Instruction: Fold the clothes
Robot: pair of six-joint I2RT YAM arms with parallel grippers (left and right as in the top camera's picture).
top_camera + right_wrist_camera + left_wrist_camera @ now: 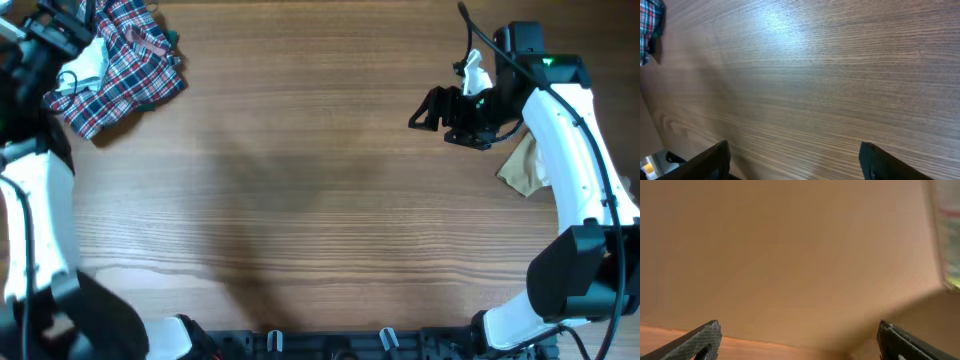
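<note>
1. Both pairs of jaws stand wide open and hold nothing. In the right wrist view the right gripper (pixel 793 145) has only bare table (pixel 830 75) between its fingers. In the left wrist view the left gripper (pixel 799 325) faces a blurred tan surface.
2. Closest to the right jaws, but behind them, is a white part of the wrist itself. A beige cloth (pixel 522 168) lies crumpled farther back, beside the forearm.
3. Ahead of the right jaws there is open table and no garment within reach.
4. Far ahead of them, across the whole table, lies the plaid heap (pixel 125 55), with a white piece (pixel 85 72) against it. Its edge shows in the corner of the right wrist view. The dark upper parts of the left arm sit right beside this heap, so the left arm is clearly the nearer one.
5. Every garment is bunched, so no long axis can be read. A pale striped piece cannot be told apart.
6. Folding looks not yet begun. The likely next pick depends on direction: the heap suits the left jaws, while the right jaws would have to turn back for the beige cloth.
</note>
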